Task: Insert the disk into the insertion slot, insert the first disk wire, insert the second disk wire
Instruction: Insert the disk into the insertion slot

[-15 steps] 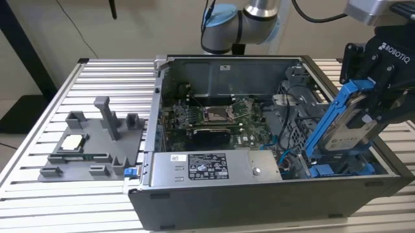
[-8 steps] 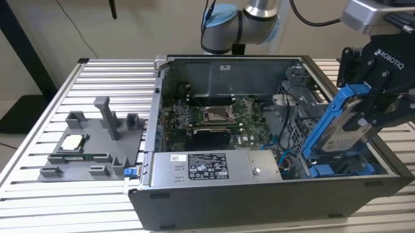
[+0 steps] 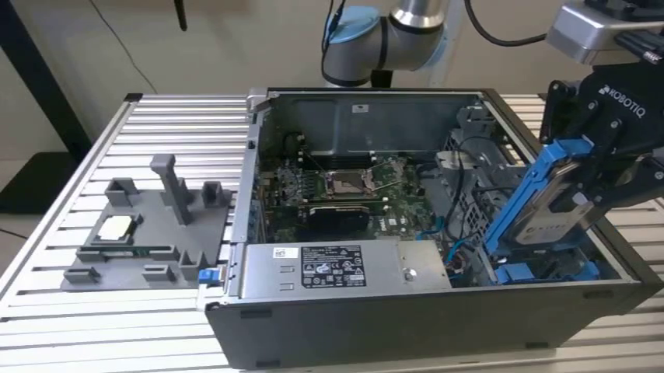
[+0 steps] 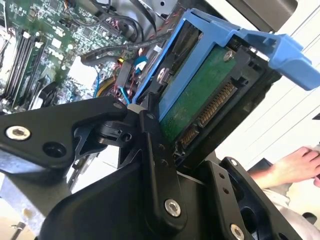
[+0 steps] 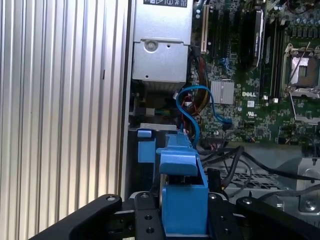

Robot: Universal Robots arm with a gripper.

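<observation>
The fingers (image 4: 152,142) pinch the disk (image 4: 200,95) by the flat sides of its blue carrier, so the gripper (image 3: 583,167) can carry it on edge. The disk is tilted, with its lower end at the mouth of the insertion slot (image 3: 550,272), the blue-railed bay in the computer case (image 3: 415,326) on the exterior view's right. The tilt appears meant to line it up with the rails. It is not yet seated.

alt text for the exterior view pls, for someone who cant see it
A robot gripper holds a blue-framed disk, tilted, over the exterior view's right side of an open computer case, its lower end by the slot. A grey fixture lies on the slatted table.
</observation>
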